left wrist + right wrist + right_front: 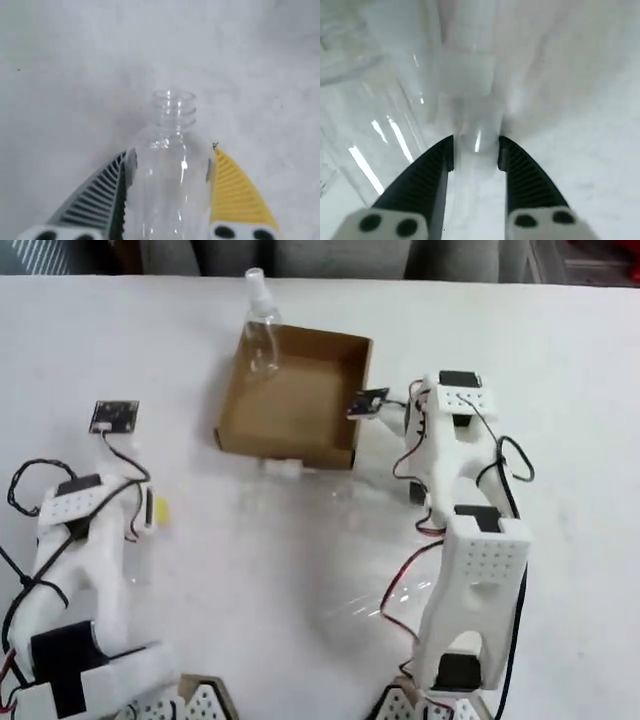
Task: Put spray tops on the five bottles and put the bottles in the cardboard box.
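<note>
Left wrist view: L claw clamped on clear bottle

Grey and yellow fingers press the bottle's sides. Neck open, threads showing, white table behind it. Can't tell if the bottle touches the table.

High view, centre: cardboard box, open top. Capped bottle upright at its far left corner. Small white piece on the table just in front of the box's near wall.

R side, right wrist view: R claw, black fingers closed on a narrow whitish part, prob. a spray top. More clear plastic bottles lie just beside it.
</note>
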### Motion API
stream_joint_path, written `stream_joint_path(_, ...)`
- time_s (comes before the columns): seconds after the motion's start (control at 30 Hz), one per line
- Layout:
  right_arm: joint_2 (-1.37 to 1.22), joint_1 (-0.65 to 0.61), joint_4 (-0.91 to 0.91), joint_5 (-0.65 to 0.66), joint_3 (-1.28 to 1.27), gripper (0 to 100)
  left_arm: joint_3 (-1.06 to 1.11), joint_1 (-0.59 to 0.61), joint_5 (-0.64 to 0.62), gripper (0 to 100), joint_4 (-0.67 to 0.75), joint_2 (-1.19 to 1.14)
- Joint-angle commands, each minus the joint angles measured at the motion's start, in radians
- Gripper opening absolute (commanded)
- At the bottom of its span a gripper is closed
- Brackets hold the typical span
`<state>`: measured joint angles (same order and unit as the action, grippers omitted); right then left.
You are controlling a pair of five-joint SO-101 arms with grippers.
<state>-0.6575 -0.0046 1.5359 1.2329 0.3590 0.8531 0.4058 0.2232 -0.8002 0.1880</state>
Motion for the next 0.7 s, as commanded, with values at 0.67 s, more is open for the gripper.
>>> stream_joint_path(0.67,0.535,0.406,0.191,-0.479,0.15,1.6,-0.051,0.002,-0.009,2,-0.008,-0.001)
